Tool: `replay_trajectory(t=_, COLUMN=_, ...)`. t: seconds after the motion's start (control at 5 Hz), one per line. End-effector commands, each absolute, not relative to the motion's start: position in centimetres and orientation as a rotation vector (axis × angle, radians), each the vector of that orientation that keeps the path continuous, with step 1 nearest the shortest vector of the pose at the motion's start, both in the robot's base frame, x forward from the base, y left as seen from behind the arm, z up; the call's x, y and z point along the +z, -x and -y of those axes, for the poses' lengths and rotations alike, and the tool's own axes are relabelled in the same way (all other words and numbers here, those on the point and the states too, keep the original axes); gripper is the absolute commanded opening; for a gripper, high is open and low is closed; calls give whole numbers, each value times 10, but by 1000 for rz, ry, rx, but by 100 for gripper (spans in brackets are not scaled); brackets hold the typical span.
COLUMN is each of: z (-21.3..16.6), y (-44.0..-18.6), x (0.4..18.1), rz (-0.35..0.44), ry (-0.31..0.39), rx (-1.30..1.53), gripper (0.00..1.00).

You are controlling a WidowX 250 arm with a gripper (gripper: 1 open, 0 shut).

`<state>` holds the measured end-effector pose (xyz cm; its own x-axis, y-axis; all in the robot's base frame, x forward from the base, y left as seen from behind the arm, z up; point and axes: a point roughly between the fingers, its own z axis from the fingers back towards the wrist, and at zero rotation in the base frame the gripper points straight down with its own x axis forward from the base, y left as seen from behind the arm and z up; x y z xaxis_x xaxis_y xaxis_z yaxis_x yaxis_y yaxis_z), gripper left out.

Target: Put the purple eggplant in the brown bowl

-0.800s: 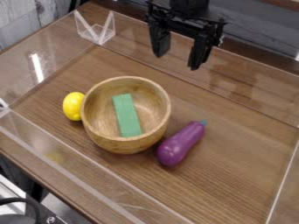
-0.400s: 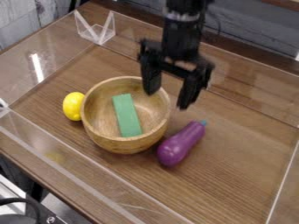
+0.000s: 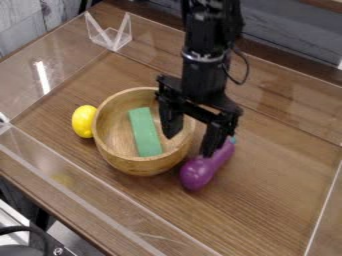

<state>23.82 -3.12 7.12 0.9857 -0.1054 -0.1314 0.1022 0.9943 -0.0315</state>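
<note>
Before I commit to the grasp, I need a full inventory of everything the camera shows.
Eggplant: one, purple, beside the bowl's lower right, just below the arm's end
Bowl: one, light brown, near the middle-left of the table
Block: one, green, inside the bowl
Lemon: one, yellow, outside the bowl on its left
Clear object: one, transparent, top left
Table: one, brown wood, under everything
Cables: several, black, bottom-left corner
Robot arm: one, black, reaching down from the top; its jaws are open
</note>
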Motion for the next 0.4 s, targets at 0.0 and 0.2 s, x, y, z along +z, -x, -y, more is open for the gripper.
replay_trajectory(t=0.0, z=38, y=-241, x=77, rz=-53, ry=35, rx=-113, gripper=100)
replay_trajectory(t=0.2, z=42, y=-241, x=68, rz=-45, ry=37, rx=-114, gripper=100)
